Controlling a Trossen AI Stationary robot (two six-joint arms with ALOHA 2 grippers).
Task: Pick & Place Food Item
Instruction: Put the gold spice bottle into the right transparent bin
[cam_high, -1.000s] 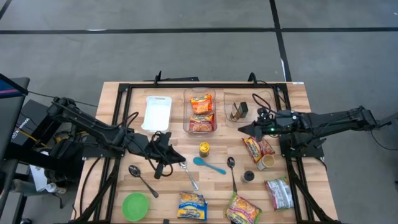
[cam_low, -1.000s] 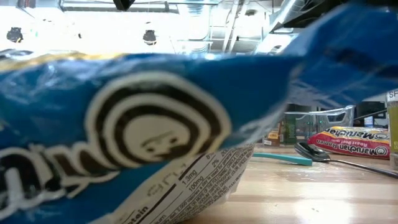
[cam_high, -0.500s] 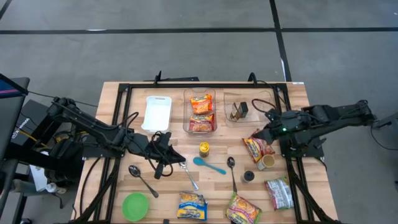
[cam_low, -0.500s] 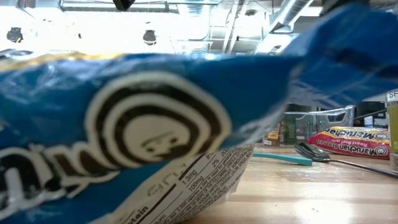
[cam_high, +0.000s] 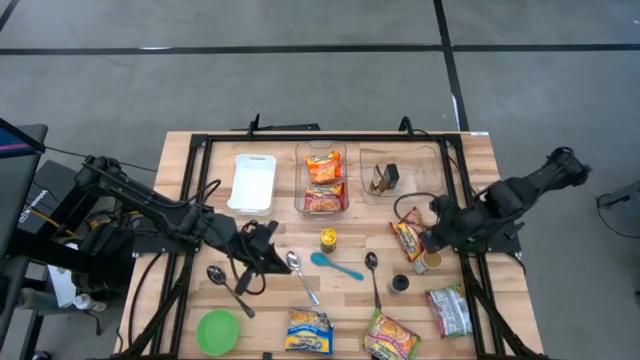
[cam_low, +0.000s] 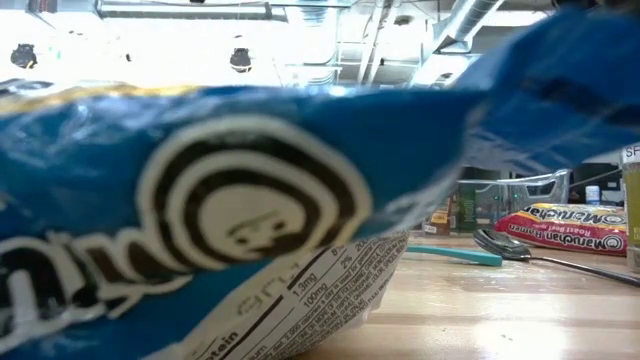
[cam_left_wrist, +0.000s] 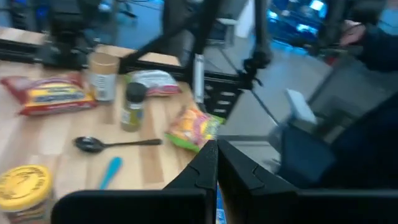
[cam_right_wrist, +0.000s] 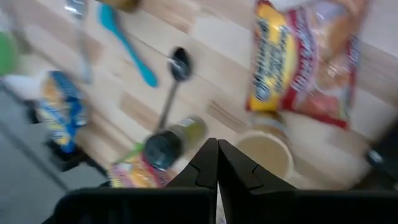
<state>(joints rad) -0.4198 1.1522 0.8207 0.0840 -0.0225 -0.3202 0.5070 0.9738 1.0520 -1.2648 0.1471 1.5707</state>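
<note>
Hovering with nothing held, both arms look to be in the reach that comes before any pick, so the task seems to be at its opening step. The right gripper (cam_high: 432, 241) sits over the right side of the table (cam_high: 480, 150) with its fingers pressed together, and its wrist view looks past them onto a red noodle packet (cam_right_wrist: 308, 59), a paper cup (cam_right_wrist: 266, 152) just beside it, a small dark-capped jar (cam_right_wrist: 169, 142), a black spoon (cam_right_wrist: 175, 79) and a teal spoon (cam_right_wrist: 127, 42). From above, that same red noodle packet (cam_high: 412, 238) lies well below the gripper's tip, which makes it the likeliest food item to be taken, though which packet is meant cannot be told. Two more packets already lie in the clear bin (cam_high: 322, 180) at the back middle, a plausible place to put the next one. The left gripper (cam_high: 257, 263) hangs over the front left of the table near a metal spoon (cam_high: 301, 275), its fingers also closed together and empty. Next, the right gripper would need to open its fingers, settle over the packet's edge or middle and close on the crinkly wrapper without nudging the cup beside it. At table height, a blue packet (cam_low: 220, 230) right against the lens blocks most of the scene.
</note>
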